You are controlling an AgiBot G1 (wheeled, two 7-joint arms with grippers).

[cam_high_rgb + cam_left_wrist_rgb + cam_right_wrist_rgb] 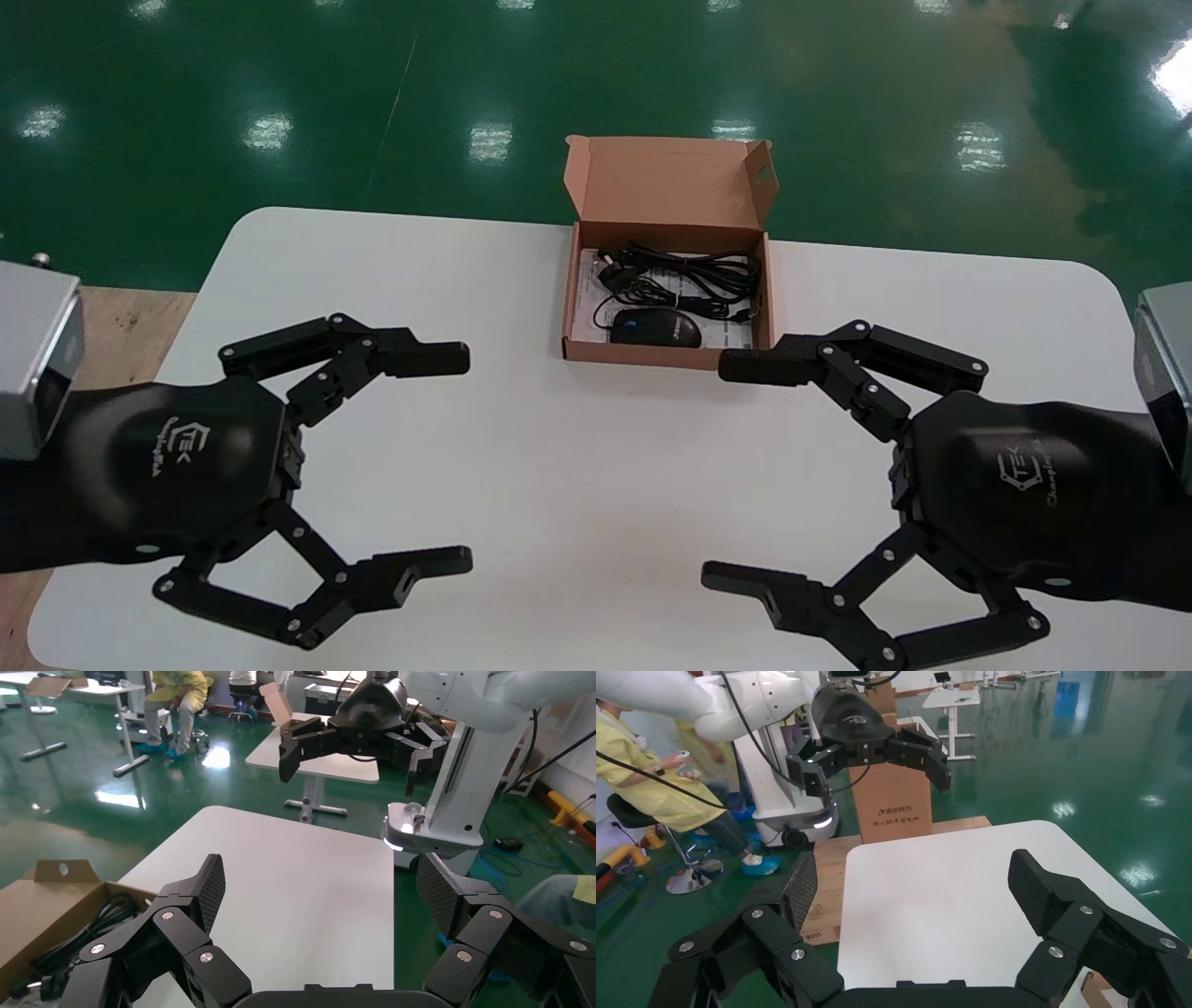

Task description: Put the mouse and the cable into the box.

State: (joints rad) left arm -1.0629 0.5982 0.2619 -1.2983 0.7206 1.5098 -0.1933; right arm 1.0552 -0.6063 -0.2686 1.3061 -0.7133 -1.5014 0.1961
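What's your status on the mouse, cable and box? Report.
Both empty above table: left tool open, right tool open. In box: mouse and cable, lid up. Nothing blocks the box.

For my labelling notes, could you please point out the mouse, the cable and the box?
mouse (656, 329), head view, middle of its black body.
cable (694, 272), head view, centre of the coiled bundle.
box (666, 179), head view, inside of its raised lid.

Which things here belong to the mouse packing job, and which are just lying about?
Job: box, mouse and cable already inside it, left gripper and right gripper open above the table.
Just there: paper sheet in the box, brown carton beside the table.
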